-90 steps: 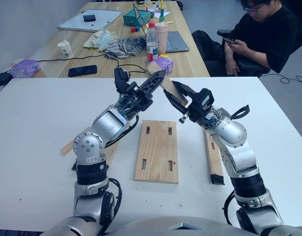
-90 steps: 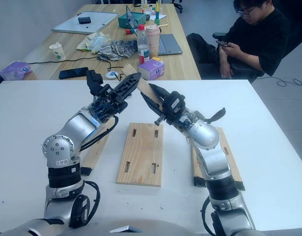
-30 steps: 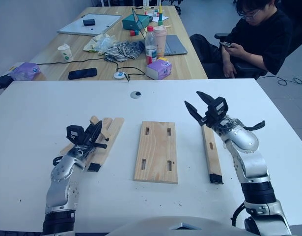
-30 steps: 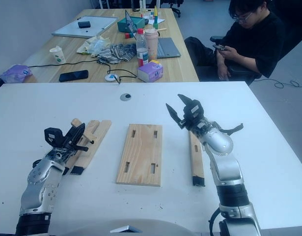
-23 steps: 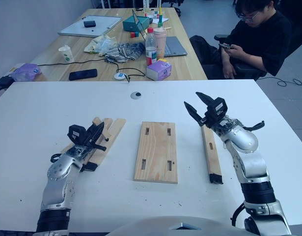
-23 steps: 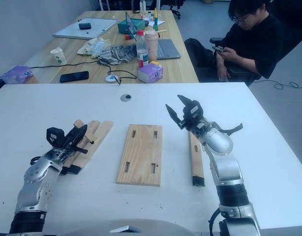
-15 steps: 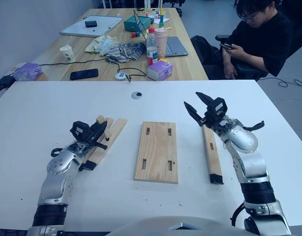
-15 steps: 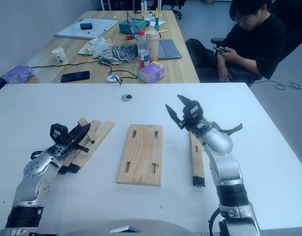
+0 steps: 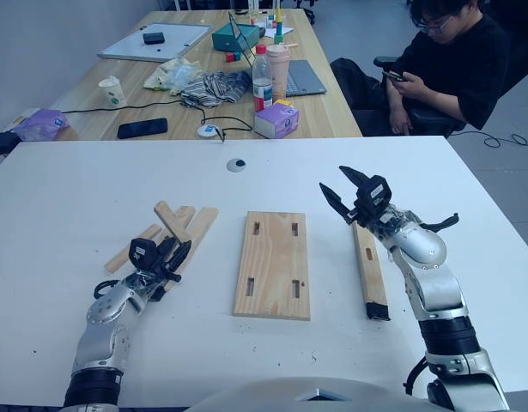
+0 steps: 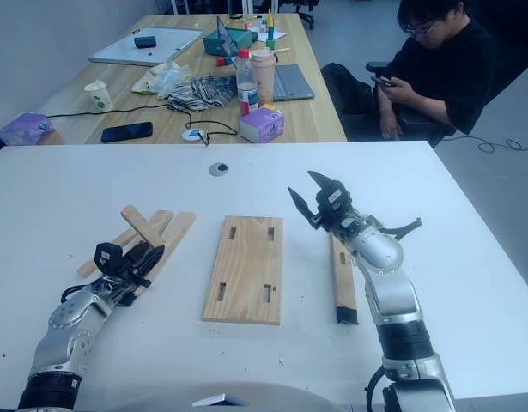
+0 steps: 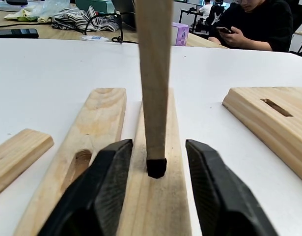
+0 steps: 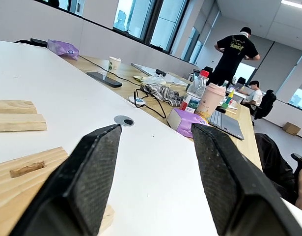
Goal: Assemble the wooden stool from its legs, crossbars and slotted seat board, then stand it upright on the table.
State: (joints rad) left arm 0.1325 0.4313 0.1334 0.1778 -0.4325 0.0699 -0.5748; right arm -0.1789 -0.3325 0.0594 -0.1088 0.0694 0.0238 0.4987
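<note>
Head views: The white table [image 9: 75, 189] carries the flat pale wooden slotted seat board [image 9: 272, 264] at frame centre, lying flat with all four slots empty. One crossbar is fitted into a leg. At lower left, the left gripper [image 9: 167, 256] sits low at the near end of a stack of pale wooden legs and crossbars [image 9: 195, 225]. A short wooden bar [image 9: 170, 221] stands up out of one leg's slot. Right of centre, the right gripper [image 9: 341, 190] hangs above the far end of a long wooden leg with a black foot [image 9: 369, 270], fingers spread and empty.

Left wrist view: The black fingers [image 11: 109, 182] are parted either side of the bar's dark-tipped end. No contact is visible.

Right wrist view: The fingers [image 12: 92, 182] stand wide apart, holding nothing, with a corner of the seat board beneath.

Risk, as judged: The upright bar is seated in the leg's slot. Closing on its tip alone could make it pivot or come out and scatter the stack. A shallow grasp may also catch the leg underneath.
</note>
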